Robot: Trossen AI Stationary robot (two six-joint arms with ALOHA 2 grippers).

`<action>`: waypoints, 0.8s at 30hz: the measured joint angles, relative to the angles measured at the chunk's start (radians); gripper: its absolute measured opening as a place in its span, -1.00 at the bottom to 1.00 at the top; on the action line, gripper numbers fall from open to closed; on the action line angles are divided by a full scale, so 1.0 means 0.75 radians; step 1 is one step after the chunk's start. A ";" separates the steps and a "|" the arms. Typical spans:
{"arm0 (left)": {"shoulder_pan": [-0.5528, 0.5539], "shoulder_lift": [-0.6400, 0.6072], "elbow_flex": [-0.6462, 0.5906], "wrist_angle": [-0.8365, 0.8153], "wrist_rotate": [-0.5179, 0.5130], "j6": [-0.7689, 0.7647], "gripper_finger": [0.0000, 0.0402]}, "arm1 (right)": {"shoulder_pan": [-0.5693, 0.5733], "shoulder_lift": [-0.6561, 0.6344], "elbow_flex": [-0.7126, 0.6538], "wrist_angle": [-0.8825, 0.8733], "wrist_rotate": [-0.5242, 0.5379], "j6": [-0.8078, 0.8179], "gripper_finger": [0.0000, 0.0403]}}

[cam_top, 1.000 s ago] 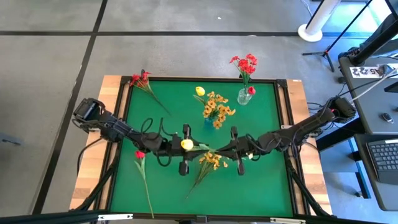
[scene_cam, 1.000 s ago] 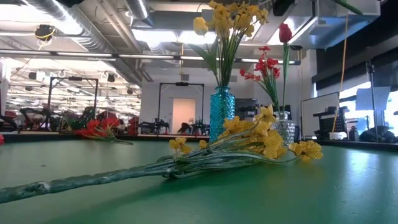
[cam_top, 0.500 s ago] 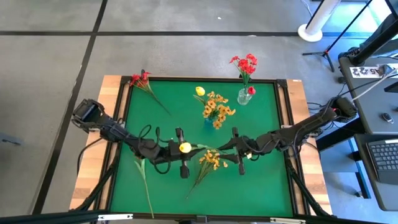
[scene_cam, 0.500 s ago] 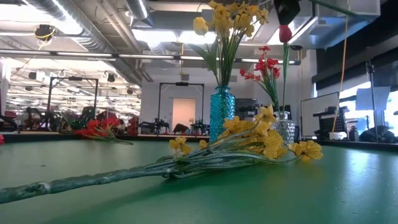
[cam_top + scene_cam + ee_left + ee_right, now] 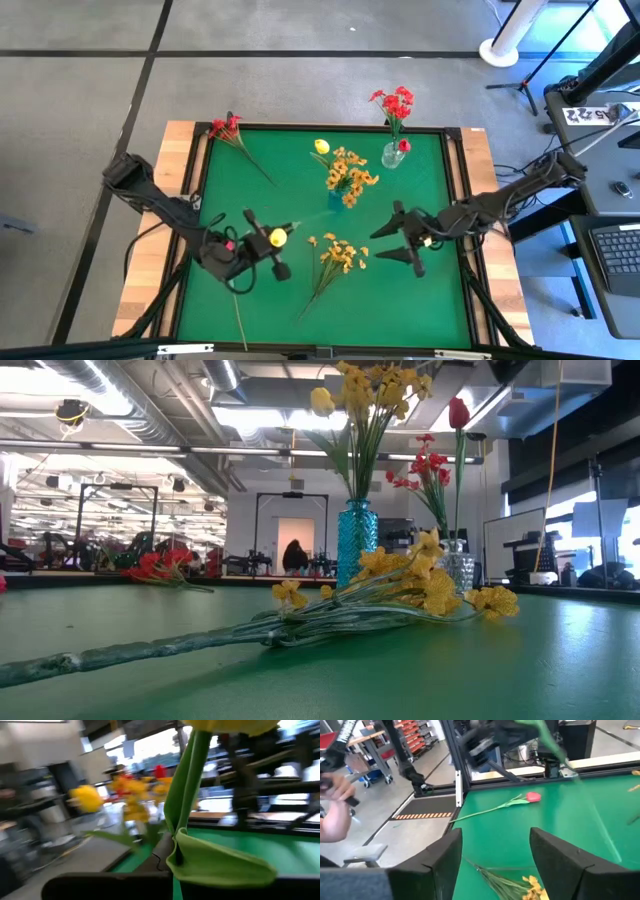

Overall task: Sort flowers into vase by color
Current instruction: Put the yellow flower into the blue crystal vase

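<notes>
My left gripper (image 5: 262, 250) is at the table's left middle, shut on a yellow tulip (image 5: 275, 237) whose green stem (image 5: 192, 780) and leaf (image 5: 215, 865) fill the left wrist view. At the right middle, my right gripper (image 5: 398, 245) stands open and holds nothing. Between the two a yellow-orange cluster (image 5: 337, 255) lies flat on the green mat. A red tulip (image 5: 532, 796) lies near the left arm. A red cluster (image 5: 225, 128) rests at the far left corner. A blue vase (image 5: 357, 540) holds yellow flowers and a clear vase (image 5: 393, 154) holds red ones. My left gripper is shut on the yellow tulip's stem (image 5: 176, 855), high up where the leaf folds out. The gripper's own dark body hides the place of contact. The stem's bare end runs on away from the fingers with the yellow head (image 5: 235, 724) close by them, clear of the mat.
Both vases stand at the far middle of the mat. A raised dark frame and a wooden border (image 5: 190, 160) edge the mat. A person's hand (image 5: 335, 815) shows beyond the table in the right wrist view. Bare mat lies at the near right.
The yellow tulip has passed from my right gripper to my left. My left gripper has shut on it and carried it toward the table's left edge. My right gripper has opened, let go and drawn back toward the right edge.
</notes>
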 joint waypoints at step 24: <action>0.258 -0.400 0.000 -1.257 0.385 -0.924 -1.00 | 0.142 -0.038 0.000 -0.121 0.195 -0.006 0.13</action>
